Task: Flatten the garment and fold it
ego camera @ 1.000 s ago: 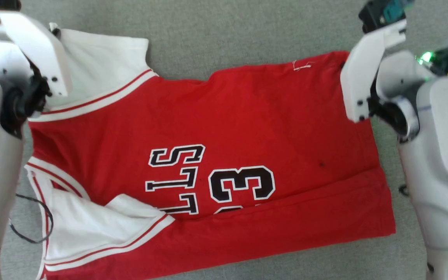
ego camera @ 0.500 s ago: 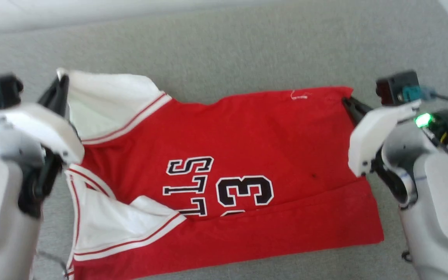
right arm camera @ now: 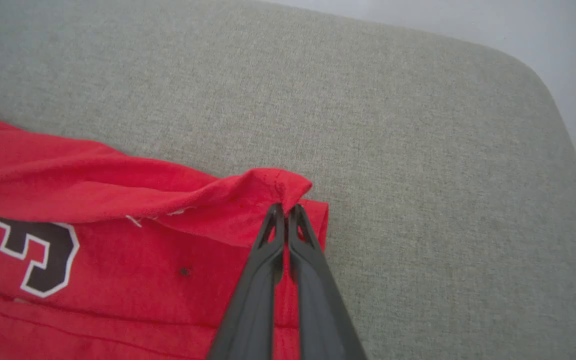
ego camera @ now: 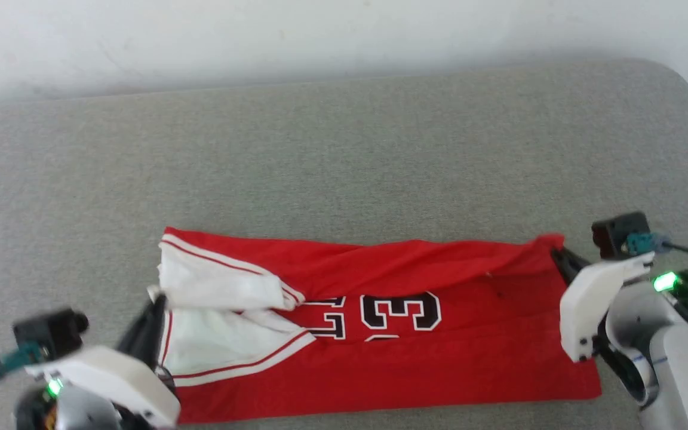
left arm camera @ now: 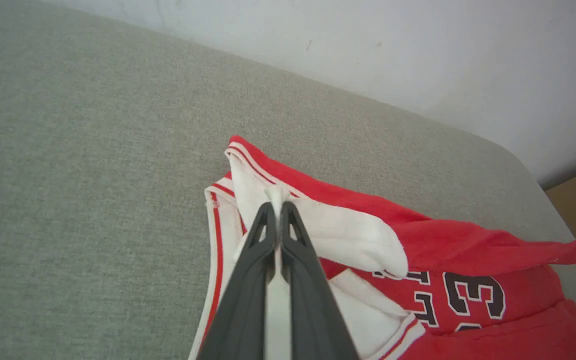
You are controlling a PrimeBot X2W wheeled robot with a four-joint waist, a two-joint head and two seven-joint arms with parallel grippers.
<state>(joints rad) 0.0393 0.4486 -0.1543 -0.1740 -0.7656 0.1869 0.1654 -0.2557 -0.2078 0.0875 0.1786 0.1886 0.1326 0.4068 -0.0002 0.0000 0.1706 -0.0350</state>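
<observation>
The garment [ego camera: 415,352], a red jersey with white sleeves and a black 33, lies across the grey surface, its far long edge lifted and drawn over toward me. My left gripper [ego camera: 156,301] is shut on the white sleeve edge at the garment's left end; in the left wrist view white cloth [left arm camera: 358,240] is pinched between the closed fingers of the left gripper [left arm camera: 278,205]. My right gripper [ego camera: 559,255] is shut on the red far corner at the right end, where the right wrist view shows the right gripper [right arm camera: 285,207] nipping the bunched red fabric [right arm camera: 268,187].
The grey padded surface [ego camera: 344,155] stretches beyond the garment to a white wall [ego camera: 320,36]. Its rounded right corner [ego camera: 678,83] drops off at the far right. A cable [ego camera: 687,251] runs from my right wrist camera.
The head camera has tilted up, so the scene shifted down. Both grippers have pulled the garment's far edge toward me, folding it over the lettering; part of the lettering and the far sleeve are covered.
</observation>
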